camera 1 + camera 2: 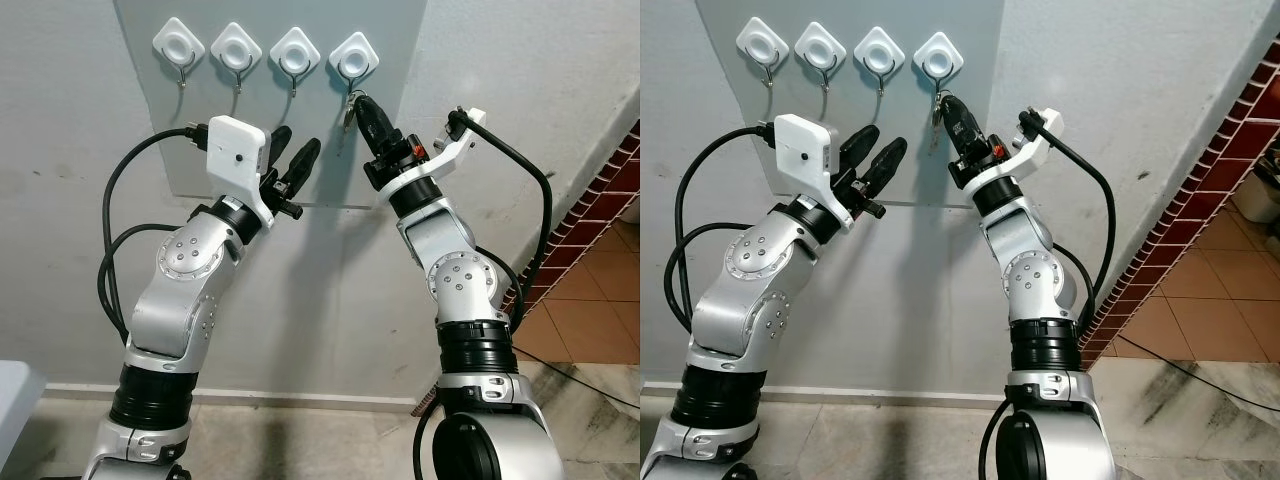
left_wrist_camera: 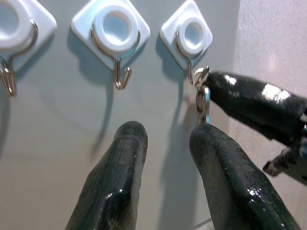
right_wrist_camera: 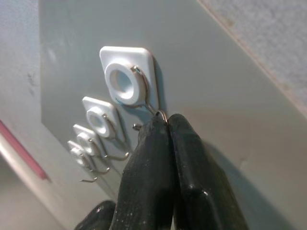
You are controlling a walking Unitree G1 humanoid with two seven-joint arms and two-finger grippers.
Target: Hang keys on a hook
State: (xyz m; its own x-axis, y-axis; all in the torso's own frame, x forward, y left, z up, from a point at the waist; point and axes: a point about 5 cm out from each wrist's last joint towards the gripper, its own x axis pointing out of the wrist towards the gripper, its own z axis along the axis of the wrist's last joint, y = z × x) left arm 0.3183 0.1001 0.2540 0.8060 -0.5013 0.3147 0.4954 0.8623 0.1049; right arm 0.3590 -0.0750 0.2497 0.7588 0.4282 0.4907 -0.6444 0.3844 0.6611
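Both my arms are raised, bent at the elbow, forearms angled up and inward toward each other. My right tool (image 1: 352,100) reaches highest, its two black fingers (image 3: 158,163) pressed tight together with a thin metal ring pinched at their tips. My left tool (image 1: 292,150) sits just beside it and slightly lower, its fingers (image 2: 115,177) spread apart with nothing between them.

Four hooks sit in a row on the wall panel (image 1: 200,130); the keys (image 1: 348,110) hang right under the rightmost hook (image 1: 354,55), left gripper (image 1: 290,160) lower-left of them.
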